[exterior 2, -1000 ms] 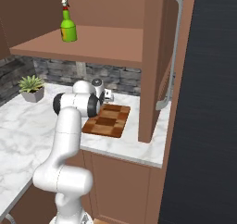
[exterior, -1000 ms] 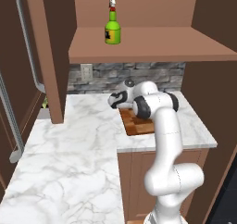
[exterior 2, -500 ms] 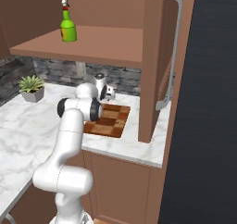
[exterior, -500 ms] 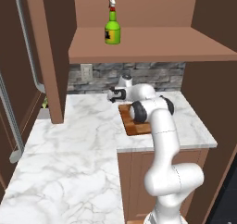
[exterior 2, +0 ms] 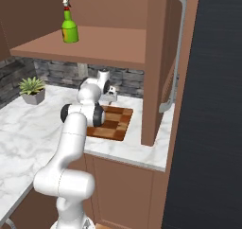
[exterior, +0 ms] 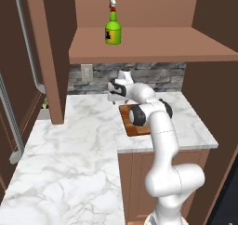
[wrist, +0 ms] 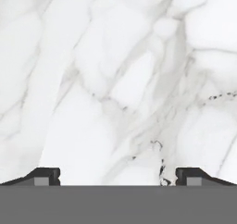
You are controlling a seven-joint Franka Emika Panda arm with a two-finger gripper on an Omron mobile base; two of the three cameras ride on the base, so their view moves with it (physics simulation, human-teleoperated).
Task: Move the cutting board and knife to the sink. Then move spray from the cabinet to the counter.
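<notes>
Hand (jaws wide) over counter; one spray, one cutting board.

I see the counter as smooth white marble with grey veining. The cutting board reads as checkered wood, matt. The cabinet shows plain brown wood. The spray looks like glossy green plastic. The backsplash appears rough grey stone.
</notes>
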